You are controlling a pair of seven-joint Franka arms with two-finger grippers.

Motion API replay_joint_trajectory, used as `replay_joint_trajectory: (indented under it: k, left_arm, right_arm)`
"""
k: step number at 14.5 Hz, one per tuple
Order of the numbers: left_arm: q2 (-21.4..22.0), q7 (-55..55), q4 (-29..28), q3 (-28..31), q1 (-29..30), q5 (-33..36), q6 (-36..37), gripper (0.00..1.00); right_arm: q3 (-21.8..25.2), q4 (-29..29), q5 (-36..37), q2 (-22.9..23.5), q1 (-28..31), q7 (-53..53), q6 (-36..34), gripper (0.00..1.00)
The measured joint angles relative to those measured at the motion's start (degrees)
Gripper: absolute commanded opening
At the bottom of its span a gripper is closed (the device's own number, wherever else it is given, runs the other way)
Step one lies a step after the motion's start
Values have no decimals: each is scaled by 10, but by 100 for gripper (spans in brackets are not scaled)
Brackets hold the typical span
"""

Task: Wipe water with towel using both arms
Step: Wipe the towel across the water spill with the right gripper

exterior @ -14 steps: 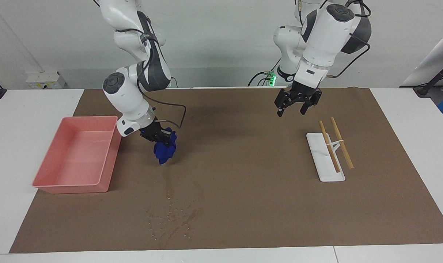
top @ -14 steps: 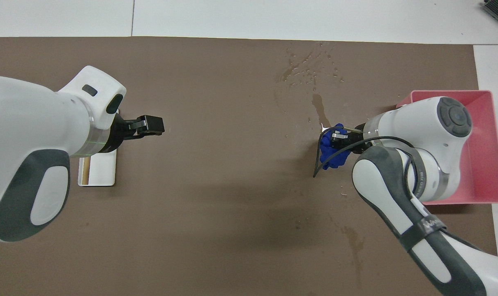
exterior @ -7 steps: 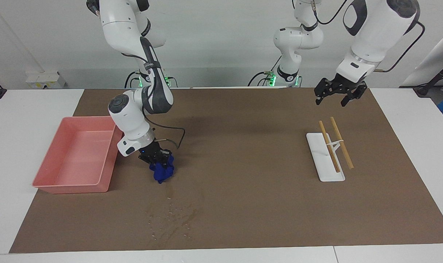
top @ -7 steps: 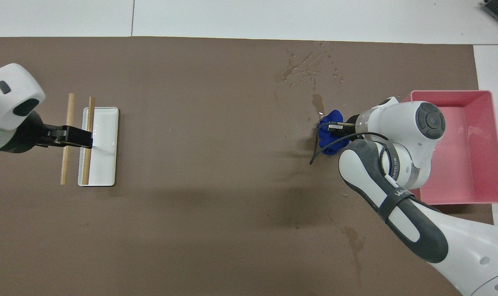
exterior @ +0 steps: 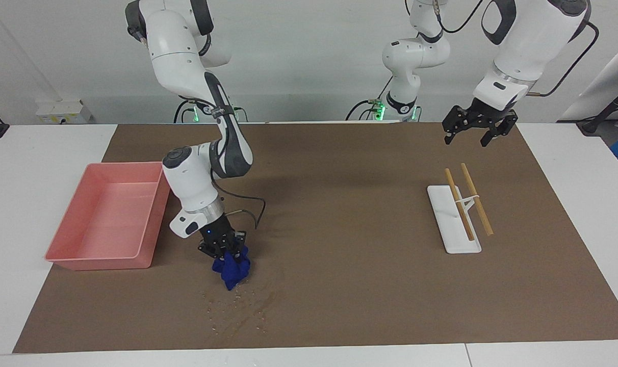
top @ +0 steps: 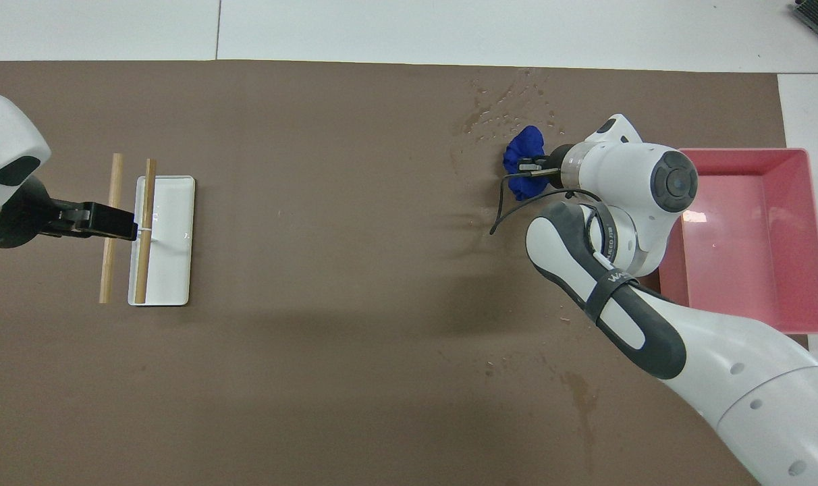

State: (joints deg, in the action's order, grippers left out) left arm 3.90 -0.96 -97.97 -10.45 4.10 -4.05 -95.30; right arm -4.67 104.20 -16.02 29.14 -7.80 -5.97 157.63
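Note:
The blue towel [exterior: 231, 270] is a crumpled lump held in my right gripper [exterior: 223, 251], which is shut on it. The towel's lower tip touches the brown mat at the edge of the water [exterior: 237, 311] nearer to the robots. The water is a patch of small droplets and damp streaks close to the mat's edge farthest from the robots. In the overhead view the towel [top: 522, 156] lies just below the water [top: 510, 108], with the right gripper [top: 534, 165] on it. My left gripper [exterior: 474, 131] is open and empty, raised in the air over the chopsticks [top: 106, 270] and waiting; it also shows in the overhead view [top: 127, 229].
A pink plastic tray [exterior: 100, 263] stands beside the right arm, at its end of the mat; it also shows in the overhead view [top: 740, 152]. A white oblong plate [exterior: 454, 239] with two wooden chopsticks [exterior: 476, 199] lies toward the left arm's end. The plate also shows in the overhead view [top: 169, 270].
My right gripper has carried the towel through the air, away from the robots, and lowered it to the water patch. My left arm swung toward its own end of the table, then stayed nearly still.

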Motion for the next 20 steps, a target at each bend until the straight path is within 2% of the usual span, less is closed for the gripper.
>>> replay_joint_trajectory:
  k: [5,16,20]
  left_arm:
    - [-17,-5,14,90,-75,11,5,100]
    - [-21,-5,20,96,-84,24,15,100]
    - [-21,-4,62,95,-82,30,81,100]
  right_arm:
    - [0,-22,0,14,0,-18,0,0]
    - [0,-34,0,15,0,-20,-6,0]
    - [0,-108,2,19,0,-20,-98,0]
